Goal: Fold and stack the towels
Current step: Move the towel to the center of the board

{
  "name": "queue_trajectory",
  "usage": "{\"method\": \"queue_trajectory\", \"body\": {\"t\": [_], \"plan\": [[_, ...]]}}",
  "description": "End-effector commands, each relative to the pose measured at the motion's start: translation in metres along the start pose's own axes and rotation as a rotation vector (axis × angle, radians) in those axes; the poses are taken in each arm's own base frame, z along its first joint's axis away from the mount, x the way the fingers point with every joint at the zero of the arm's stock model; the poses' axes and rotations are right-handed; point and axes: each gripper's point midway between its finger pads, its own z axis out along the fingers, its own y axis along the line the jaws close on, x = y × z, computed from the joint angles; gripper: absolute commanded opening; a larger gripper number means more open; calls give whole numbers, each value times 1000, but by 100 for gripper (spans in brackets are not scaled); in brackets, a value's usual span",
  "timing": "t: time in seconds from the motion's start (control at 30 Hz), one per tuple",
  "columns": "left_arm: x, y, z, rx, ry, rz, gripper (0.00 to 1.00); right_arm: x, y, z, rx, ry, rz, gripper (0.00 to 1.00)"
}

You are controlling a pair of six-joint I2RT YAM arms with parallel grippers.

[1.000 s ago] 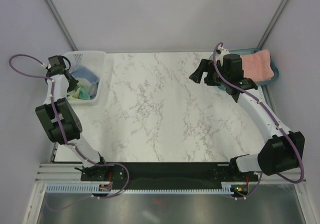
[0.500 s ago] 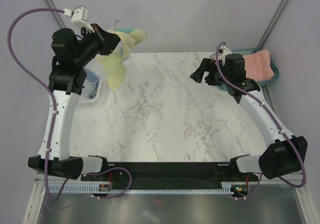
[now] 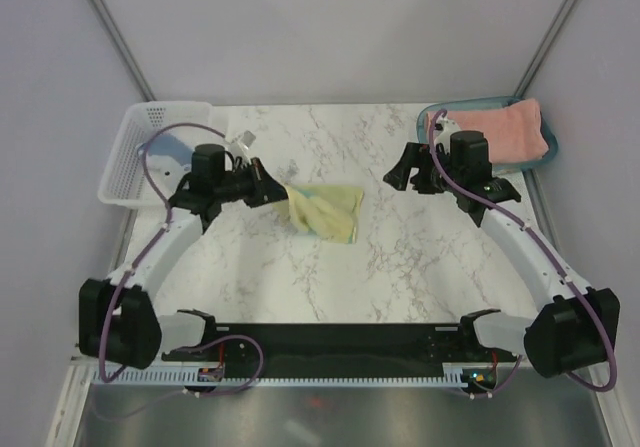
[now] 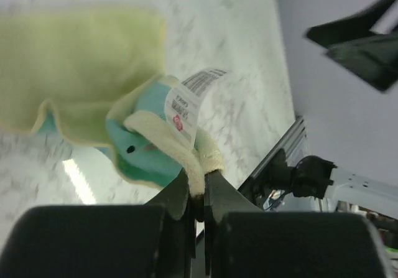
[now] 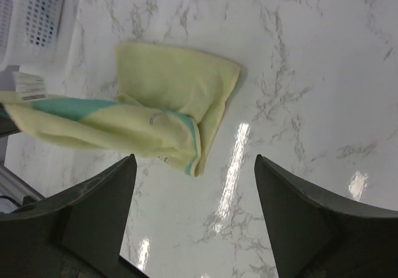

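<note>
A pale-yellow towel [image 3: 327, 210] lies crumpled on the marble table, left of centre. My left gripper [image 3: 272, 192] is shut on its hem beside the teal face patch [image 4: 144, 161] and a white label [image 4: 186, 101]. In the left wrist view the hem is pinched between the jaws of that gripper [image 4: 199, 188]. The right gripper [image 3: 402, 172] hovers open to the right of the towel, with nothing in it. From the right wrist, the towel [image 5: 174, 85] lies just beyond the spread right gripper [image 5: 194, 160]. A folded salmon-pink towel [image 3: 505, 132] rests in a teal tray [image 3: 428, 119] at the back right.
A white slotted basket [image 3: 130, 142] stands at the back left, also seen as the basket [image 5: 31, 17] in the right wrist view. Grey walls and metal posts close in the back and sides. The black base rail [image 3: 330, 342] runs along the near edge.
My left arm pulled the yellow towel out of the basket, swung it up high, then brought it down onto the table left of centre. The right arm barely moved.
</note>
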Motion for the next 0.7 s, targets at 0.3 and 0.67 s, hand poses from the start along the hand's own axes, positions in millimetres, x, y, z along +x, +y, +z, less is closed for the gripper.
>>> {"method": "queue_trajectory", "body": {"t": [0.3, 0.67], "plan": [[110, 137, 19, -424, 216, -276, 19, 101, 16, 96, -86, 286, -34, 63], [104, 153, 2, -558, 116, -263, 62, 111, 42, 186, -259, 405, -134, 57]]}}
